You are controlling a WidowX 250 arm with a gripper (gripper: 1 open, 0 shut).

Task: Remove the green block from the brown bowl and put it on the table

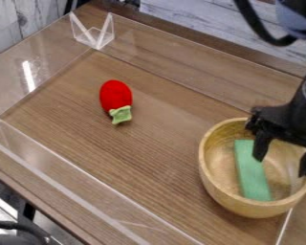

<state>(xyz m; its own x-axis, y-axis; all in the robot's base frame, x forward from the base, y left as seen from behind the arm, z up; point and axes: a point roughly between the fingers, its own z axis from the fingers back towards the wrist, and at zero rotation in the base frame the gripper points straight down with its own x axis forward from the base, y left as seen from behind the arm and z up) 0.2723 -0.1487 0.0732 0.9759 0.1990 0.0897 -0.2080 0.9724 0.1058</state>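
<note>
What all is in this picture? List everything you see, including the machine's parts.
Wooden bowl: one, light tan, on the table beneath the machine's hand.
Block: one, green, inside the bowl.
Strawberry-like toy: one, red with a pale green end, on the table left of the bowl in the picture.
Table: one, brown wood grain, under everything.
Clear wall: transparent, along the table's near edge.
Black cable: one, black, top, beside the arm.
Gripper: one, black, over the bowl's far side.

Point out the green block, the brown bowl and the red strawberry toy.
Green block (251, 172): camera view, middle of its top face.
Brown bowl (218, 187): camera view, inner wall, left side.
Red strawberry toy (115, 94): camera view, its red body.
</note>
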